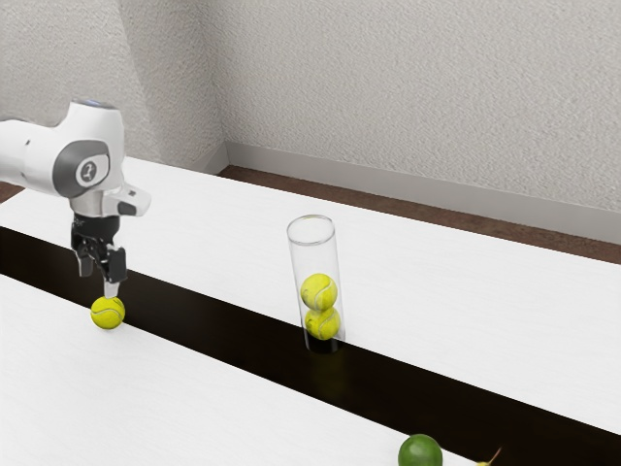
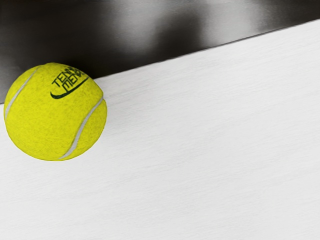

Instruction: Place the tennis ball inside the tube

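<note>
Exterior view, hand (image 1: 98,283): fingers wide apart, just over the tennis ball
Tennis ball (image 1: 108,313): on the bench (image 1: 466,291), outside the tube (image 1: 311,260), nearer the bench's visible far corner
Tube: standing on the dark strip (image 1: 228,340), two balls (image 1: 318,292) stacked inside
Wrist view, tennis ball: beside the strip's edge

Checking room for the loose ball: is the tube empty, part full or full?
Part full: two balls stacked low in the tube, free space above.

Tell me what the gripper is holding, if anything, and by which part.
Nothing is held: the ball rests on the table, below the open gripper.
</note>
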Available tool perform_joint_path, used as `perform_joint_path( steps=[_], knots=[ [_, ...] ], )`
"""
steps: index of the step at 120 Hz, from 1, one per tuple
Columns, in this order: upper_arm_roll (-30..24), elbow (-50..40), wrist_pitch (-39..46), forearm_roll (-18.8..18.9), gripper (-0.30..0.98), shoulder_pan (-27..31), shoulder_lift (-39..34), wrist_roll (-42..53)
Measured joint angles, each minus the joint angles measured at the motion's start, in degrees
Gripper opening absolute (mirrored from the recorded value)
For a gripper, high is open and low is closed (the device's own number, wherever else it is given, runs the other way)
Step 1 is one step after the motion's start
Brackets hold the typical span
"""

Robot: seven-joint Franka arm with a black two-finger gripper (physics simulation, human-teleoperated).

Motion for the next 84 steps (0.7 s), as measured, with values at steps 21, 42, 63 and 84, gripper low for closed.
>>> perform_joint_path(
  steps=[21,42,63,84],
  knots=[
    [0.1,-3.94,10.99,-0.01,0.69,2.13,2.18,-0.49],
    [0.14,-4.08,17.88,0.23,0.69,5.22,5.88,-0.91],
    [0.18,-3.25,22.42,0.27,0.69,6.89,9.82,-1.21],
    [0.2,-3.16,24.51,-0.29,0.58,7.47,11.39,-1.38]
  ],
)
